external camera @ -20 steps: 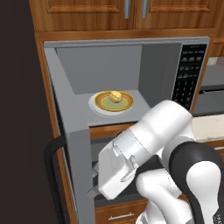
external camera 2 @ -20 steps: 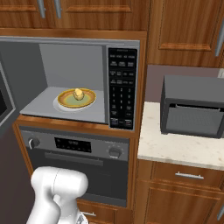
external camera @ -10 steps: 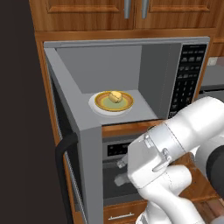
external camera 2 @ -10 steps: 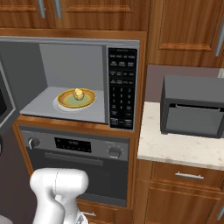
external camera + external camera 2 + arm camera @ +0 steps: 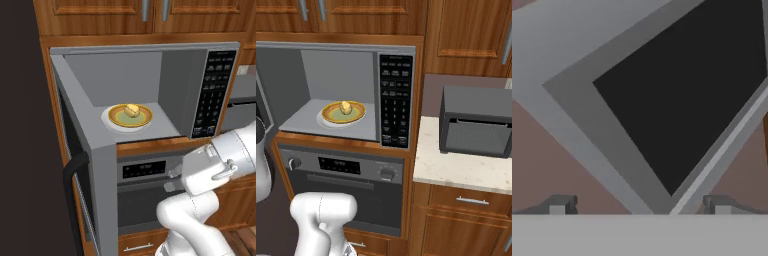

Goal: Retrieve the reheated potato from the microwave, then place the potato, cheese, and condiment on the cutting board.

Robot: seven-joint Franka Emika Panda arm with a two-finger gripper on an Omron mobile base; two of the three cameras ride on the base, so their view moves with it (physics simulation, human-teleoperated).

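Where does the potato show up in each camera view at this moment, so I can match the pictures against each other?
Left base view: the potato sits on a yellow plate inside the open microwave, just above picture centre.
Right base view: potato on the same plate, left of centre, upper half.
Hand view: not in it; the gripper faces a dark window panel.
Shared landmark: the black keypad panel, right of the potato.

A home kitchen: wooden cabinets [image 5: 466,35], built-in microwave [image 5: 396,100] over an oven [image 5: 356,175], pale stone counter [image 5: 461,170].
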